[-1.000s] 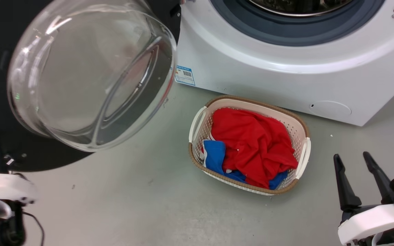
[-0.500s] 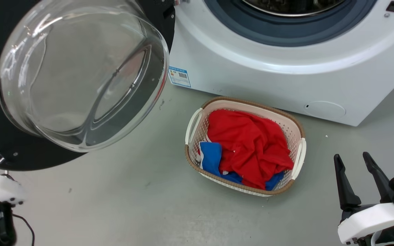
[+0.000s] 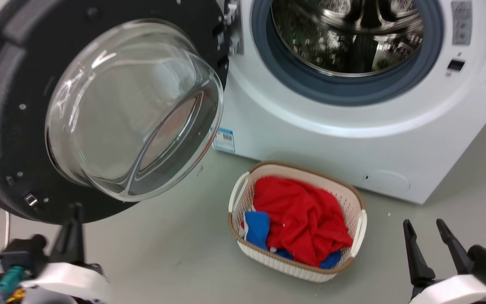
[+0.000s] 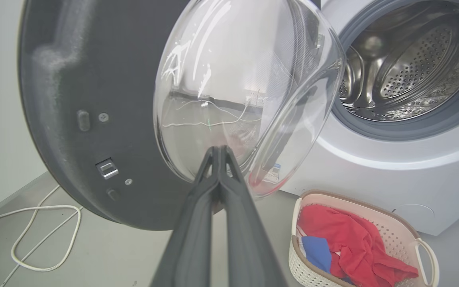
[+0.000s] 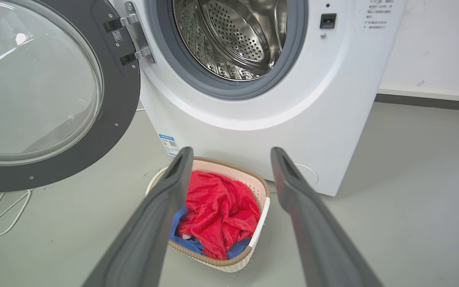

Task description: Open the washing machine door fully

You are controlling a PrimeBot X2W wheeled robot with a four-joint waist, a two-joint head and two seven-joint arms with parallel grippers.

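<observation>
Head view: left fingers (image 3: 73, 228) sit low left, pressed together into one dark blade, nothing held. The washing machine door (image 3: 2, 126) is right above their tips, swung wide on its hinge (image 3: 232, 29), inner face to the camera, glass bowl (image 3: 133, 109) bulging out. The tip overlaps the door's lower rim; can't tell if it touches. Right fingers (image 3: 411, 245) are low right, spread apart, empty. The basket (image 3: 236, 192) stands on the floor (image 3: 175, 253) between the two sets of fingers, nearer the right ones, with red cloth (image 3: 302, 215) over blue cloth (image 3: 256, 228) inside. The washing machine (image 3: 310, 139) is beyond the basket, drum (image 3: 352, 38) uncovered, gasket (image 3: 344, 88) ringing it.

Left wrist view: fingers shut tip to tip, nothing between them. The tips lie over the lower part of the glass bowl, with black door rim to view-left and the latch (image 4: 107, 168) lower view-left of the tips. Drum is up and view-right, basket down and view-right. A white cable (image 4: 46, 239) loops on the floor view-left.

Right wrist view: fingers wide apart, empty. The basket shows in the gap between them, farther off. Machine front is beyond the tips, and the door is well off to view-left of them. Blue label (image 5: 169, 144) is just beside the view-left tip, round cap (image 5: 309, 173) beside the view-right one.
</observation>
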